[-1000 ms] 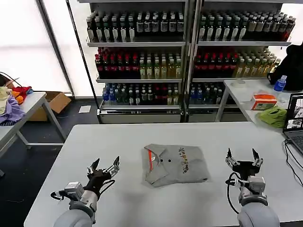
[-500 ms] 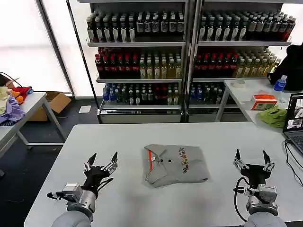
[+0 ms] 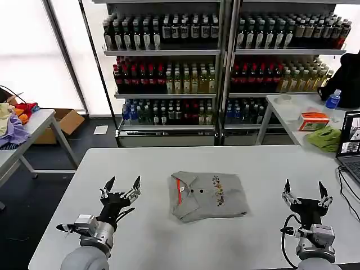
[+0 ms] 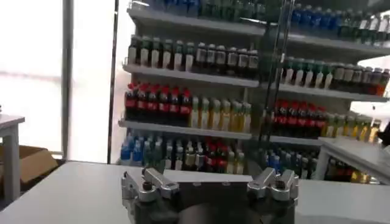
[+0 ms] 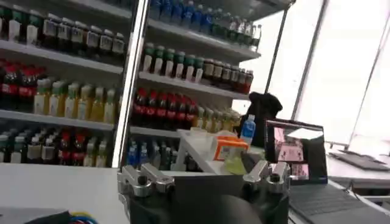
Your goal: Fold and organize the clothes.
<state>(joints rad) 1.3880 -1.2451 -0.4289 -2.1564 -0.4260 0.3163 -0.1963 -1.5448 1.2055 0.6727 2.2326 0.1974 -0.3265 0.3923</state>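
Head view: folded grey shirt (image 3: pixel 208 196) lies at the middle of the white table (image 3: pixel 169 163), collar with red-orange lining toward the robot's left, printed graphic facing up. Left gripper (image 3: pixel 120 188) hovers near the table's left front, jaws spread, empty. Right gripper (image 3: pixel 305 190) hovers at the right front, jaws spread, empty. Both well apart from the shirt.

Left wrist view: left gripper (image 4: pixel 209 183) open, facing drink shelves (image 4: pixel 201 91).

Right wrist view: right gripper (image 5: pixel 204 178) open, laptop (image 5: pixel 304 164) beyond.

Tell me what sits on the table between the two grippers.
In the head view, the folded grey shirt lies between the left gripper and right gripper; bare table on either side.
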